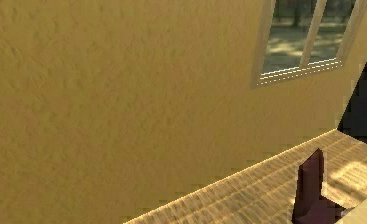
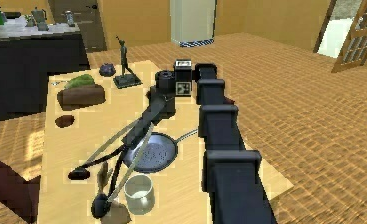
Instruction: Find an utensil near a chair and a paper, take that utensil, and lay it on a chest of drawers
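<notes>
arm [image 2: 227, 150] far out, tool [image 2: 89, 190] aslant toward arm side view's lower left

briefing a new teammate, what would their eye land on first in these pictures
The dark arm stretches across a light wooden table in the arm side view, its gripper near a grey pan and a white cup. The forward view has a broad yellow wall with a window at its upper right.

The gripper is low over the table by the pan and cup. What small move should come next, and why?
Probably a short, straight lift of the arm. The gripper lies across the table between the grey pan and the pale cup, so I cannot tell whether it holds anything. Rising clear of the tabletop would likely show it without knocking the cup.
</notes>
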Robot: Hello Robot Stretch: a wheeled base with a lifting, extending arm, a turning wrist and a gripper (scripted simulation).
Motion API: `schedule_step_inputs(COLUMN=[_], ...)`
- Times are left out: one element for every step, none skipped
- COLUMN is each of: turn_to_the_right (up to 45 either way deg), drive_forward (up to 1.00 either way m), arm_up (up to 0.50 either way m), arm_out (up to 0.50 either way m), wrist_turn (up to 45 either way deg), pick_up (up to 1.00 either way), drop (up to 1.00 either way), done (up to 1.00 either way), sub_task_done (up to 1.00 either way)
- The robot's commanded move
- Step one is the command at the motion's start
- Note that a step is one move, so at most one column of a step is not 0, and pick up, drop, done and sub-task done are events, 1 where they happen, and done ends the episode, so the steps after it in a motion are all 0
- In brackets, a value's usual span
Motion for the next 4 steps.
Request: schedule_step_inputs(turn_to_the_right=[0.0,0.0,0.0,0.0], drive_forward=[0.0,0.0,0.0,0.0], arm_up=[0.0,0.0,0.0,-0.3], arm_out=[0.0,0.0,0.0,0.0], wrist_turn=[45.0,45.0,18.0,0.0], pick_up=[0.0,0.0,0.0,0.0], drop=[0.0,0.0,0.0,0.0], done=[0.0,0.0,0.0,0.0], sub_task_done=[0.0,0.0,0.0,0.0])
